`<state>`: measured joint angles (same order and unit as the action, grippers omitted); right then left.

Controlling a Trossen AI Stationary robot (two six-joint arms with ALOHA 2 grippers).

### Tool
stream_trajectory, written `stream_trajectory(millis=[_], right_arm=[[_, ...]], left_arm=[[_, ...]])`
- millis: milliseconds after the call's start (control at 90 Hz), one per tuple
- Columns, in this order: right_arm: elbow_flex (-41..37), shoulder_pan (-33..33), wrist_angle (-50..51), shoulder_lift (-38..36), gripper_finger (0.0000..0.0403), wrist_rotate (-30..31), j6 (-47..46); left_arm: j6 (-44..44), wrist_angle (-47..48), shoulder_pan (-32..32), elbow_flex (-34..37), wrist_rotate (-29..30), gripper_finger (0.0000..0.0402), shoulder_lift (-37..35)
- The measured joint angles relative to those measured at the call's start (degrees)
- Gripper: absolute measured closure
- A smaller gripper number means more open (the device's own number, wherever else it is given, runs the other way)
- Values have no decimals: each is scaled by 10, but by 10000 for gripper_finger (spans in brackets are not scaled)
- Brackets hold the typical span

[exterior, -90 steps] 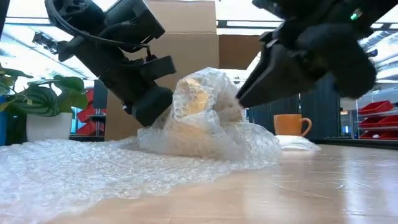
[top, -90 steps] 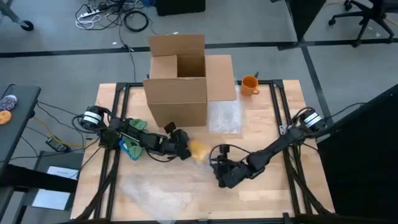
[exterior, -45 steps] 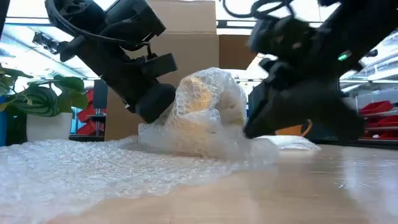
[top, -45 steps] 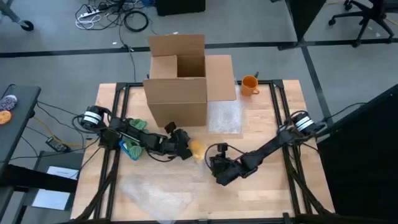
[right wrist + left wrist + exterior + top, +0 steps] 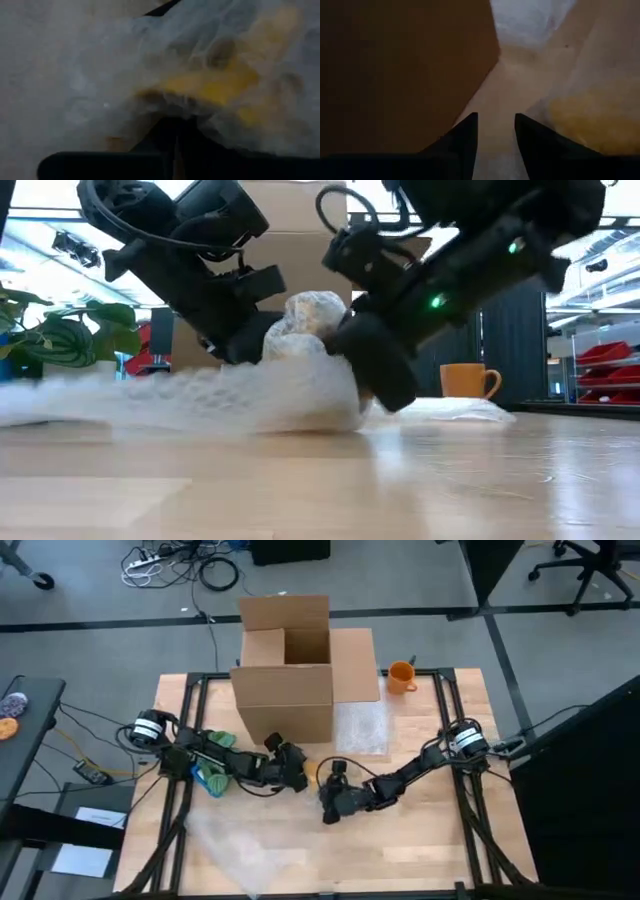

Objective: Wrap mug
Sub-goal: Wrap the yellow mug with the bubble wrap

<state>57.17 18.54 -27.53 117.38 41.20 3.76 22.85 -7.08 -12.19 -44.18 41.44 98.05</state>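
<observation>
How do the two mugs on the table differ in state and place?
The yellow mug is covered in bubble wrap; the orange mug is bare. The yellow mug sits mid-table between the left pincer and right pincer; the orange mug stands alone at the far edge beside the cardboard box.

Yellow mug (image 5: 312, 320) under bubble wrap (image 5: 240, 395)

You'll see a yellow mug (image 5: 225, 87) under clear, bubble-dotted wrap (image 5: 250, 395), with a second, orange mug (image 5: 401, 675) behind it. The box (image 5: 285, 680) is plain brown cardboard, the worktop (image 5: 420, 850) pale wood grain, and both pincers are black.
</observation>
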Motion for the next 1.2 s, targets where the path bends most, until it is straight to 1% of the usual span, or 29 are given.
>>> stream_trajectory(millis=[89,211,300,389,589,667,744,844,1056,1200], right_arm=[[0,-1,-34,24,403,21,12],[0,10,-72,43,403,87,27],[1,19,-91,44,403,116,54],[1,22,-101,44,403,118,74],[0,35,-94,39,403,103,61],[0,47,-65,25,401,96,45],[0,60,-15,4,397,89,18],[0,71,49,-22,384,78,-19],[0,92,197,-88,340,29,-90],[0,112,298,-148,305,9,-107]], left_arm=[[-2,-1,0,0,8,285,5],[11,-8,0,0,7,285,14],[16,-14,0,-2,2,285,16],[7,-15,0,-2,-1,285,16],[1,-2,-1,-4,-1,285,15],[-1,11,-3,-5,-18,285,11],[-5,22,-5,-4,-33,285,10],[-14,22,-5,-4,-36,284,10],[-14,24,-4,-3,-31,284,10],[-14,25,-3,-3,-25,284,9]])
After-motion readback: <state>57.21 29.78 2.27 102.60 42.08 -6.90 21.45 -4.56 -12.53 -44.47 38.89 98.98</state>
